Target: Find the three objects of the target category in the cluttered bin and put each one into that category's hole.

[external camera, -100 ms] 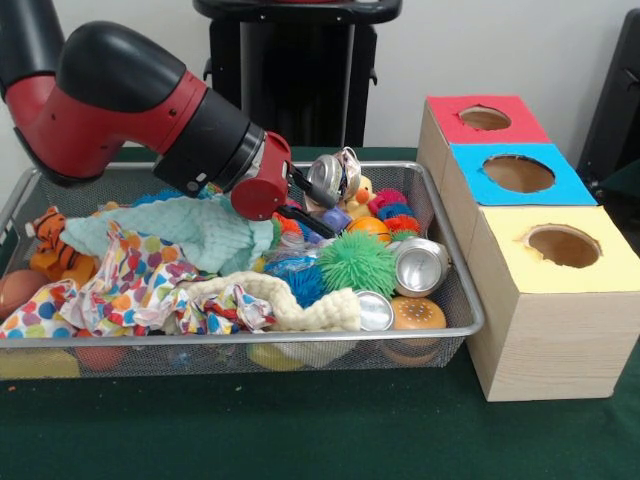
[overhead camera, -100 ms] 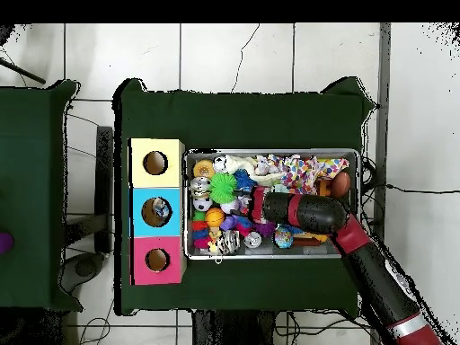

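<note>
I am holding the arm (external camera, -100 ms: 150, 110) low across the wire bin (external camera, -100 ms: 455, 300), reaching sideways over the clutter. The gripper (external camera, -100 ms: 312, 200) is pointing toward the sorting box, and its black fingers (external camera, -100 ms: 300, 182) are open beside a small metal can (external camera, -100 ms: 328, 178), which is sitting above the other toys near the bin's far wall. Two more metal cans are lying in the bin: one (external camera, -100 ms: 420, 266) beside the green spiky ball (external camera, -100 ms: 357, 262), one (external camera, -100 ms: 375, 311) against the near wall. The sorting box is standing just beside the bin, showing a red hole (external camera, -100 ms: 485, 118), a blue hole (external camera, -100 ms: 518, 173) and a yellow hole (external camera, -100 ms: 563, 245). In the overhead view, the blue hole (overhead camera, -100 ms: 158, 210) is containing something.
</note>
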